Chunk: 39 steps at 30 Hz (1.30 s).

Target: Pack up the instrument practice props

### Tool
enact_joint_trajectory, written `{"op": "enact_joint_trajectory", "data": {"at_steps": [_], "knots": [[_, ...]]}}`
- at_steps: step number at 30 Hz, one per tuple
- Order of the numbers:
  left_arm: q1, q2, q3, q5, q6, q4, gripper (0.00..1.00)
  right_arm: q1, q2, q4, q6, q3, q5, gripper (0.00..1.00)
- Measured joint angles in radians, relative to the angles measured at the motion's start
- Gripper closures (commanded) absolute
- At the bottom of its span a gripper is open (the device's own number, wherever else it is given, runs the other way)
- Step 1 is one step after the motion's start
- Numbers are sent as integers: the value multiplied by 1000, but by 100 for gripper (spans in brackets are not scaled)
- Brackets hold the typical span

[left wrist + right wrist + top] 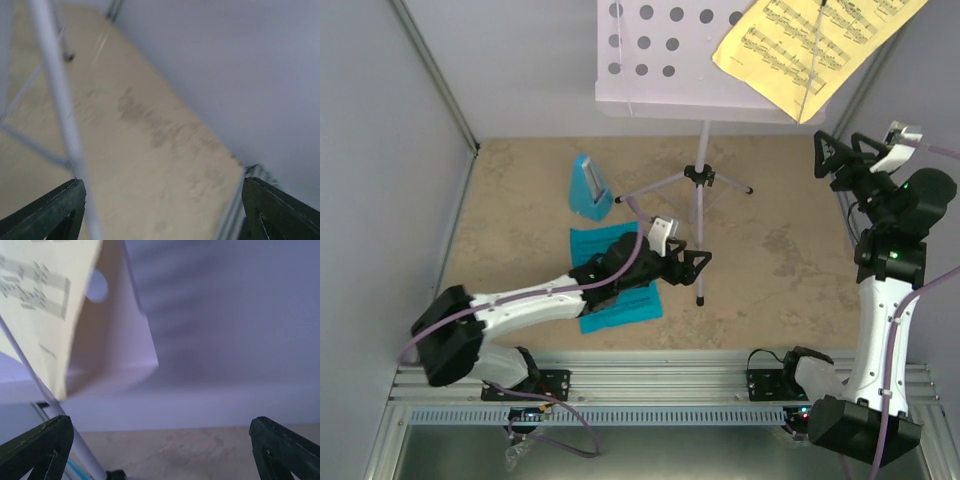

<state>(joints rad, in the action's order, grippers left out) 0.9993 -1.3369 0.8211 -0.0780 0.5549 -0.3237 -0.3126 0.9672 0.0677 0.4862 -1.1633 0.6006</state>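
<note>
The pale lilac music stand [660, 60] rises at the back, its round-holed desk high in the top view. A yellow music sheet [815, 45] lies askew on the desk's right side. The small blue metronome [590, 188] stands on the floor to the left of the tripod legs [698, 180]. Partly under my left arm, the cyan music sheet [620, 300] lies flat. My left gripper [695, 262] is open, with a stand leg [60, 110] running right by its left finger [50, 210]. My right gripper [838, 152] is open and empty, just below the desk's right corner and the yellow sheet [35, 305].
Grey walls close the cell on the left, back and right. The beige floor [780, 260] stretches to the right of the tripod. A metal rail [660, 375] with both arm bases runs along the near edge.
</note>
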Motion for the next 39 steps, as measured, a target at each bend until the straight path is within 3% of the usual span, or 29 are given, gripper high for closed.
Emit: {"op": "enact_joint_trajectory", "data": {"at_steps": [6, 11, 16, 20, 27, 38, 39], "knots": [[29, -240, 14, 166, 92, 6, 8, 0, -55, 4, 30, 105, 27, 2], [42, -418, 146, 287, 92, 56, 11, 0, -108, 27, 14, 108, 39, 2], [42, -502, 263, 390, 60, 130, 48, 0, -120, 45, 0, 108, 40, 2], [43, -506, 267, 436, 24, 170, 79, 0, -122, 61, -6, 112, 40, 2], [37, -399, 145, 505, -60, 180, 99, 0, -141, 90, -20, 123, 42, 2], [-8, -228, -2, 402, -219, 238, 100, 0, -194, 151, -30, 128, 33, 2], [-11, -222, -5, 398, -229, 243, 94, 0, -198, 158, -29, 129, 29, 2]]}}
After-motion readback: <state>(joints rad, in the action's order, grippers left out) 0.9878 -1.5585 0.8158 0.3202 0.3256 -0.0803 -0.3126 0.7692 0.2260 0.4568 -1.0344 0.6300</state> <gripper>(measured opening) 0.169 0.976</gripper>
